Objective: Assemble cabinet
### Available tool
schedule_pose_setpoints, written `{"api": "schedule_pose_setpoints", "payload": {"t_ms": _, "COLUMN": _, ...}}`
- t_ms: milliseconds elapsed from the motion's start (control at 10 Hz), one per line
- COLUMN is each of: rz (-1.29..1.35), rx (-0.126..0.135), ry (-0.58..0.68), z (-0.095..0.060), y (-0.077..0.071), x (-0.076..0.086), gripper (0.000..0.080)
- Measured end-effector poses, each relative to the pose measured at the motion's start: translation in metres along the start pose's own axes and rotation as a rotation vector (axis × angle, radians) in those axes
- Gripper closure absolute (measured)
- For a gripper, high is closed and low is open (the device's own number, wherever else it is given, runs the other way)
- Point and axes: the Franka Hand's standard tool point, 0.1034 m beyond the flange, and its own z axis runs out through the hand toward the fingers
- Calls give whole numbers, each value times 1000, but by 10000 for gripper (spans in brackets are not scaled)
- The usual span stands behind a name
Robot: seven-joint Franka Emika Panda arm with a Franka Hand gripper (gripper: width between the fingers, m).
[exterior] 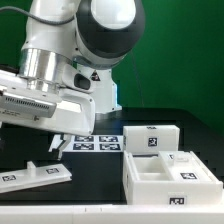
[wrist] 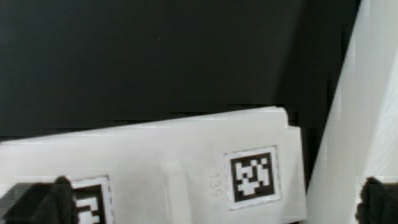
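The cabinet lies in separate white tagged pieces. A flat panel (exterior: 36,177) rests at the exterior view's lower left. An open box piece (exterior: 168,176) and a smaller tagged block (exterior: 150,138) stand at the right. My gripper (exterior: 58,141) hangs over the left side, above the flat panel and apart from it. In the wrist view the same panel (wrist: 160,165) with its tag (wrist: 251,178) fills the space under my gripper (wrist: 210,205). The jaws are open, one dark fingertip (wrist: 36,202) at each side, nothing between them.
The marker board (exterior: 96,143) lies on the black table behind the pieces, near the white robot base (exterior: 98,90). A narrow white strip (wrist: 359,120) crosses the wrist view beside the panel; which piece it belongs to I cannot tell.
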Motion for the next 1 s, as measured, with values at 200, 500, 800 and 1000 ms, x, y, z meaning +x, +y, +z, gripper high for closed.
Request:
{"api": "schedule_pose_setpoints", "payload": {"t_ms": 200, "rz": -1, "rx": 0, "ry": 4, "z": 1, "y": 0, "x": 2, "gripper": 3}}
{"api": "schedule_pose_setpoints", "payload": {"t_ms": 500, "rz": -13, "rx": 16, "ry": 53, "z": 10, "y": 4, "x": 23, "gripper": 3}}
{"api": "schedule_pose_setpoints", "payload": {"t_ms": 800, "rz": -33, "rx": 47, "ry": 81, "z": 11, "y": 0, "x": 32, "gripper": 5}}
{"api": "schedule_pose_setpoints", "payload": {"t_ms": 1000, "rz": -37, "rx": 29, "ry": 80, "z": 13, "y": -4, "x": 37, "gripper": 5}}
